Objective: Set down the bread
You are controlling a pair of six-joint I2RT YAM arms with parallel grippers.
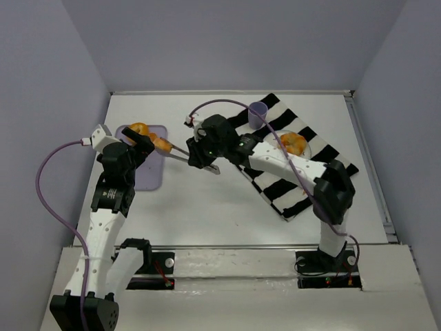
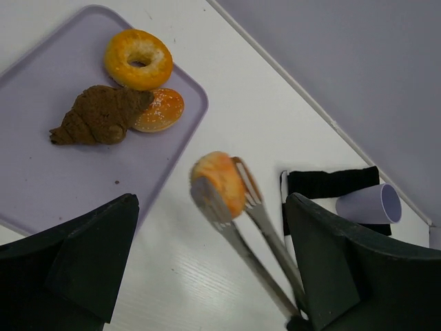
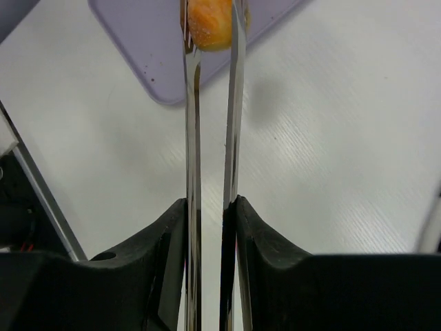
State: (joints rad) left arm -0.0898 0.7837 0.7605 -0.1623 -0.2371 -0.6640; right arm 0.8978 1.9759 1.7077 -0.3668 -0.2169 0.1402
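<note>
My right gripper (image 3: 210, 207) is shut on a pair of metal tongs (image 3: 191, 138), and the tongs pinch a golden-orange bread piece (image 3: 209, 27) over the right edge of a lavender tray (image 3: 145, 41). In the top view the held bread (image 1: 162, 145) is beside my left gripper (image 1: 141, 141). In the left wrist view the held bread (image 2: 219, 183) hangs just right of the tray (image 2: 41, 172). On the tray lie a ring bread (image 2: 138, 58), a sugared bun (image 2: 160, 110) and a brown croissant (image 2: 100, 114). My left gripper (image 2: 210, 227) is open and empty.
A black-and-white striped cloth (image 1: 313, 169) lies at the right with a clear plate (image 1: 305, 148) holding more bread (image 1: 293, 143). A lavender cup (image 1: 258, 112) stands at the cloth's far corner. Walls close in the table at the back and sides.
</note>
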